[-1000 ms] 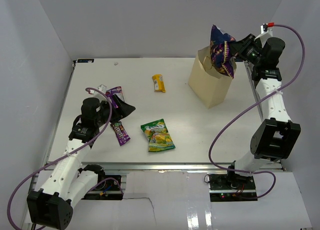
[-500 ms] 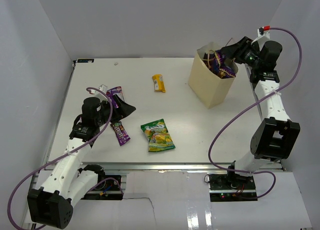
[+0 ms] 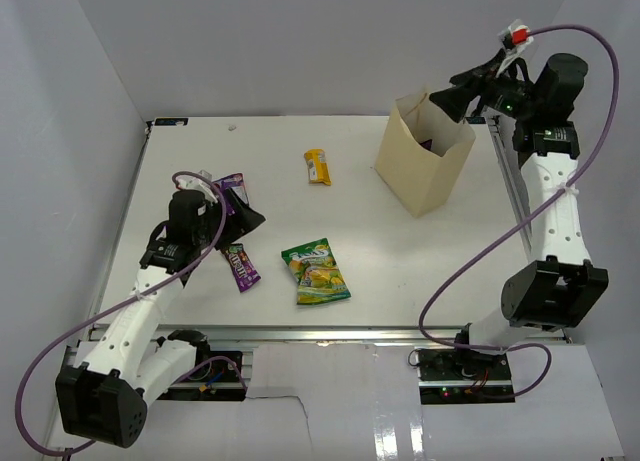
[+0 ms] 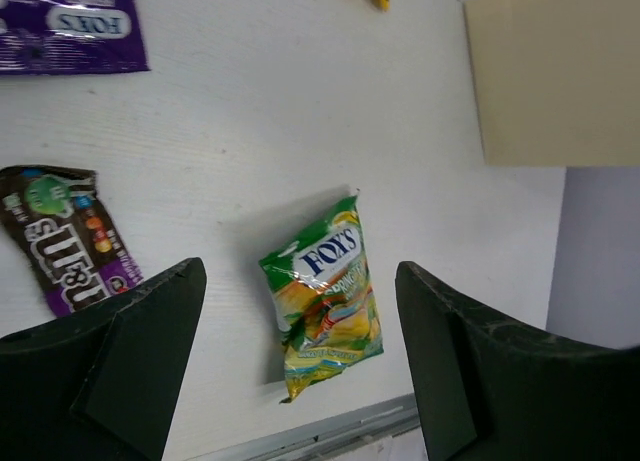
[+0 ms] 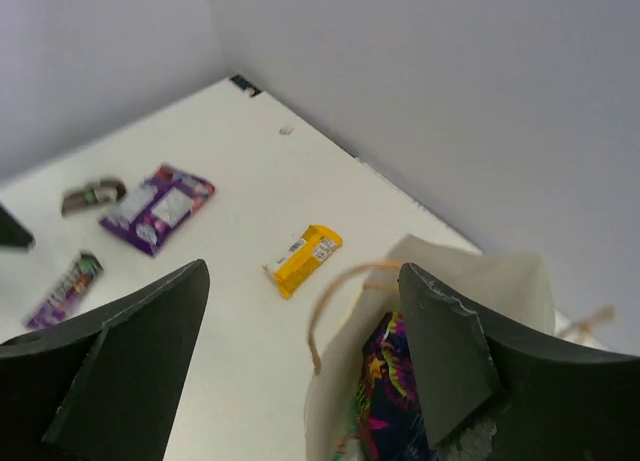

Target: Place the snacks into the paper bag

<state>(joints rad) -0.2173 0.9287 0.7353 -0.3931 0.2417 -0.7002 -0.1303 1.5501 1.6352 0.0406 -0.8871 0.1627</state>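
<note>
We see the right gripper (image 3: 452, 99) up over the paper bag (image 3: 425, 171); its two fingers stand wide apart and hold nothing; the dark blue and purple chip bag (image 5: 388, 396) sits down inside the paper bag. The left gripper (image 3: 248, 218) hangs over the left side of the table (image 3: 400, 271); its fingers are wide apart too, with nothing between them. On the table lie the green and yellow pack (image 3: 316, 273) near the front; a dark purple pack (image 3: 241, 266) just left of it; a bright purple pack (image 3: 230, 189) close by the left gripper; and the small yellow bar (image 3: 317, 166) farther back, left of the paper bag.
</note>
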